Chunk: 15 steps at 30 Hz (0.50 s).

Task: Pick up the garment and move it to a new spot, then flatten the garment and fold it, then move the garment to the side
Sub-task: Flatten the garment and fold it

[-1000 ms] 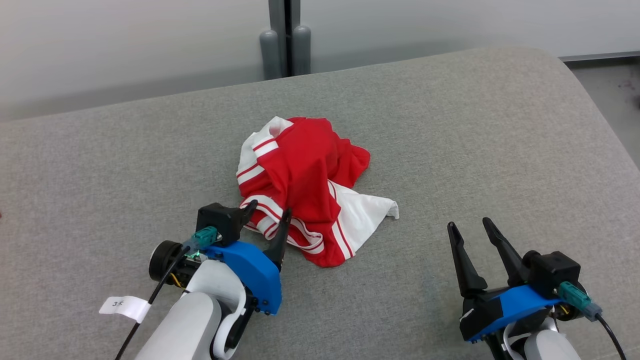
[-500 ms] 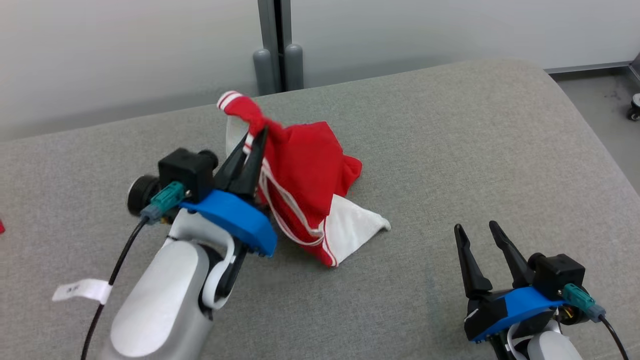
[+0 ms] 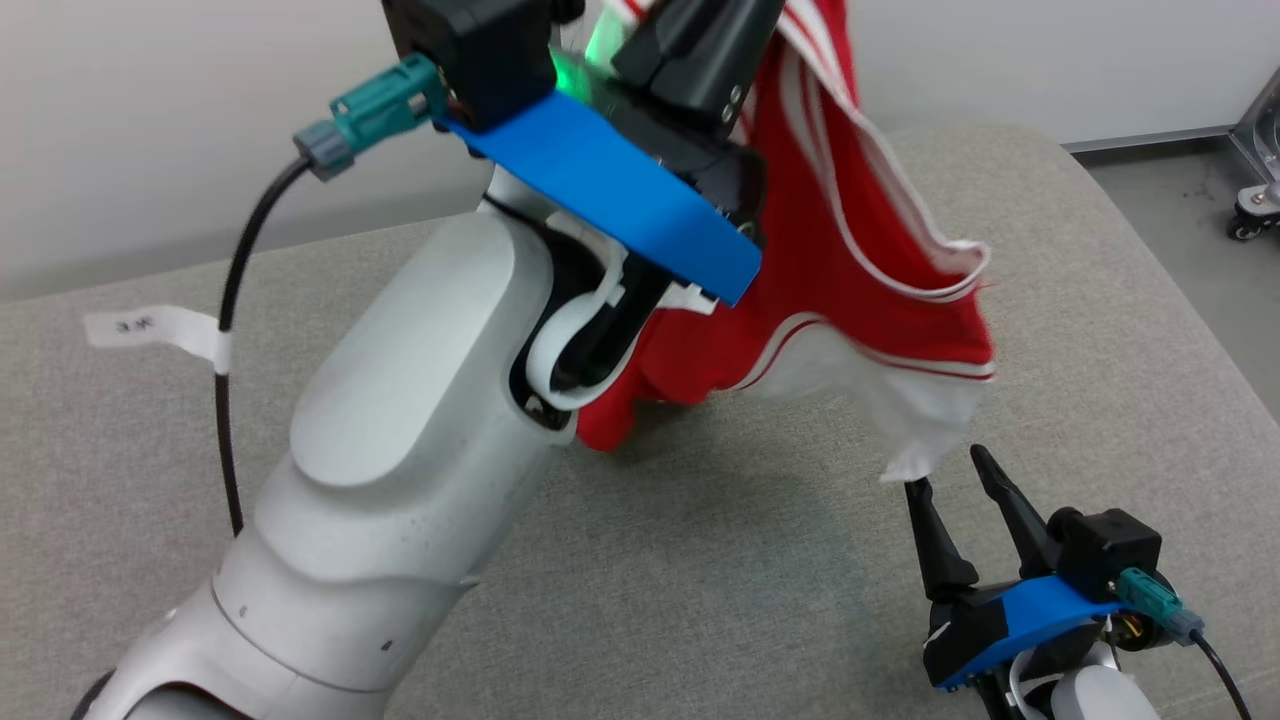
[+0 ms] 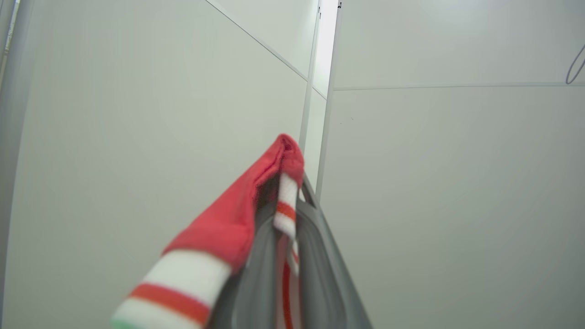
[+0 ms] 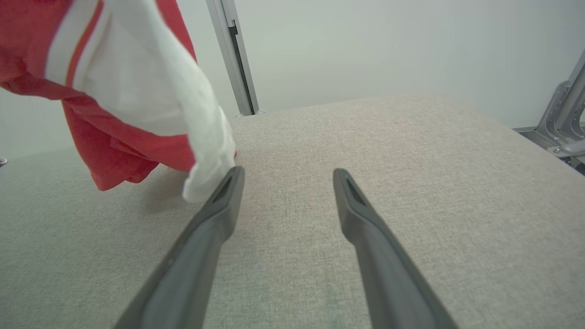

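Note:
The garment (image 3: 860,300) is red with white stripes and a white panel. It hangs in the air from my left gripper (image 4: 297,183), which is raised high and shut on a striped edge of the fabric. Its red lower fold (image 3: 610,425) hangs close over the grey padded surface (image 3: 1050,300). In the right wrist view the garment (image 5: 123,91) fills the upper left, and its white corner (image 5: 205,178) dangles right beside my right gripper's left fingertip (image 5: 233,176). My right gripper (image 3: 945,470) rests low at the lower right, open, with nothing between its fingers.
A pale wall with a grey upright post (image 5: 233,59) stands behind the padded surface. A metal frame on a caster (image 3: 1250,210) sits on the floor at the far right. My left forearm (image 3: 400,400) crosses the left half of the head view.
My left gripper shut on the garment's striped edge and rose steeply, lifting the garment off the surface. The head camera shifted slightly. The right gripper stayed where it was, open.

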Available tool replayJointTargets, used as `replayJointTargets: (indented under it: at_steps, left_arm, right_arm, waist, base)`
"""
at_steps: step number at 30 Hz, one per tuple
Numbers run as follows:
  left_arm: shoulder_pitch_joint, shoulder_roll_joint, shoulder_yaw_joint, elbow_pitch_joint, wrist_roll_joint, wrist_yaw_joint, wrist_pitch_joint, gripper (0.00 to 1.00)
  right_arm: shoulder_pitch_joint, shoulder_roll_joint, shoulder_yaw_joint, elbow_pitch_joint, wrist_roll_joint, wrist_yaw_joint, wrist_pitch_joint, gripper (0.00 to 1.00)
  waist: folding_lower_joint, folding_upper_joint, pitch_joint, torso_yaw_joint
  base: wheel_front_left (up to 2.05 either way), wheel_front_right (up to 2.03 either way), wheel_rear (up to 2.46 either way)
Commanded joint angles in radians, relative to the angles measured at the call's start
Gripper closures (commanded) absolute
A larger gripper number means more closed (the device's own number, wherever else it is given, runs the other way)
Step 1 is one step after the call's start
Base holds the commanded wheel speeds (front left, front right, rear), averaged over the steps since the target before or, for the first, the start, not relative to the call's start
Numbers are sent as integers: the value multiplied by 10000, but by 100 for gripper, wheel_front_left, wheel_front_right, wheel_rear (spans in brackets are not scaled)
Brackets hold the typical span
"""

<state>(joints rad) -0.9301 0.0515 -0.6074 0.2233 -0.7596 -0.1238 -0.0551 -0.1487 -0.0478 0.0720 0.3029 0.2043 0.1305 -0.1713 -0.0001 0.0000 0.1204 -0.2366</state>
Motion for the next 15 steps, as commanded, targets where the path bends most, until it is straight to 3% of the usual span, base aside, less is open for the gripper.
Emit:
replayJointTargets:
  at_steps: [1,5,8,15]
  left_arm:
    - [-306,-3,-93,-31,-263,-27,-214,100]
    - [-1129,-3,-392,-77,-1431,31,-1043,100]
    - [-1089,91,-495,399,-1486,119,-1236,100]
    - [704,1636,-699,2095,-988,753,-1141,100]
  right_arm:
    - [43,-44,-6,-39,20,5,-20,0]
    - [54,-44,-70,-56,74,5,-75,0]
    - [-10,-41,-157,-85,109,5,-138,0]
    - [-212,-45,-193,-121,143,5,-190,0]
  waist:
    - [1,0,41,-32]
    - [1,0,279,-30]
    - [1,0,502,126]
    - [1,0,977,583]
  base:
    - [0,0,0]
    - [0,0,0]
    - [0,0,0]
    - [0,0,0]
